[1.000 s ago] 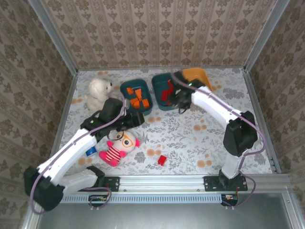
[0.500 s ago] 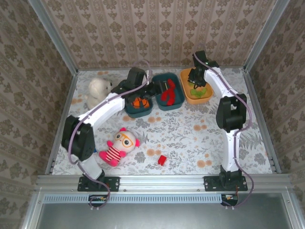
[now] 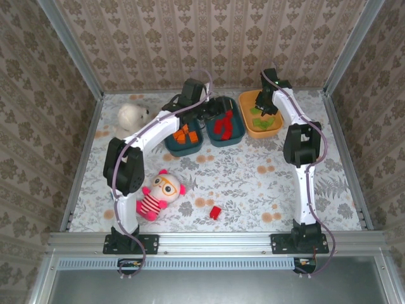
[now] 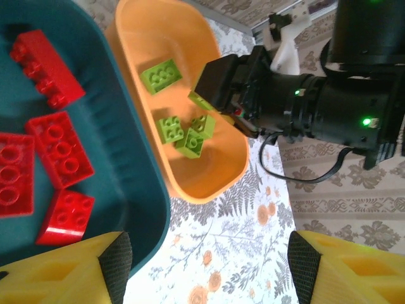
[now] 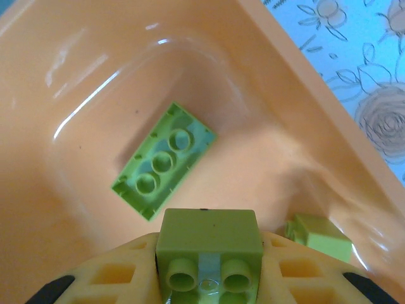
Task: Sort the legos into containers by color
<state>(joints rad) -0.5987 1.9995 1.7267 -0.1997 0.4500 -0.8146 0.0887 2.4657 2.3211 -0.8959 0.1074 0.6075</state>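
**Q:** What is different from a second ago?

**Me:** My right arm [image 3: 288, 111] has swung off the teal bin of red bricks [image 3: 237, 134] and now hangs over the orange bin [image 3: 275, 126]. My left arm [image 3: 158, 123] has left the pink striped doll [image 3: 158, 193] and stretches across to the teal bins just left of the orange bin.

**Q:** And the jaws?

**Me:** My right jaws are pinched shut on a lime green brick [image 5: 207, 244], held above the orange bin's floor. My left jaws stand wide apart with nothing between them.

**Q:** What does that mean for the sorting?

**Me:** I judge this brick is one release from done. Other lime bricks [image 4: 183, 130] already lie in the orange bin, one of them [image 5: 163, 161] almost straight below. The red bricks [image 4: 60, 149] fill the teal bin next to it, and the orange bricks [image 3: 183, 134] sit in the teal bin beyond that.

**Q:** Anything left, or in the way?

**Me:** A lone red brick [image 3: 215, 211] lies on the tabletop [image 3: 253, 183], well apart from the orange bin, towards my bases and near the doll. A white plush dog [image 3: 131, 119] sits far to the left of the orange bin, past both teal bins. Neither toy blocks a path, I think. My worry is my own arms: they are close together by the orange bin, so one should lift clear before either goes for that brick.
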